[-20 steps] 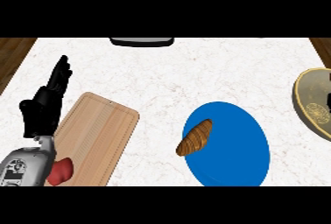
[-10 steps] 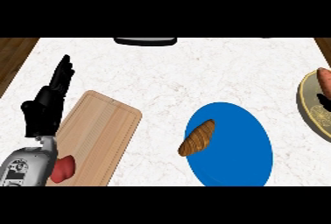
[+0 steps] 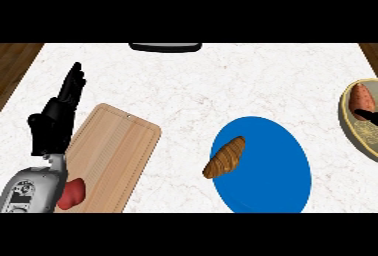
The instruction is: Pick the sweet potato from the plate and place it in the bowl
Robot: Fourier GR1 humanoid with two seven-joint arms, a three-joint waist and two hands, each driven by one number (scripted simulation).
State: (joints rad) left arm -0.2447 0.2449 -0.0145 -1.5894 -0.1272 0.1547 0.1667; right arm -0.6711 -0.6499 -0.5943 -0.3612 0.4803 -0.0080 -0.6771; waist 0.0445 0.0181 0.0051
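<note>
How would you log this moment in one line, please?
sweet potato: in bowl | right robot hand: at bowl | left robot hand: open, resting | plate: brown item

A kitchen. A white marble counter (image 3: pixel 192 85) carries a wooden cutting board (image 3: pixel 114 150), a blue plate (image 3: pixel 269 170) and a bowl (image 3: pixel 353 127).

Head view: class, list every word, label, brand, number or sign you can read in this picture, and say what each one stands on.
No text here can be read.
The grey forearm of the left hand bears a small dark marking, too blurred to read.
The cutting board, blue plate, bowl and counter carry no lettering.
</note>
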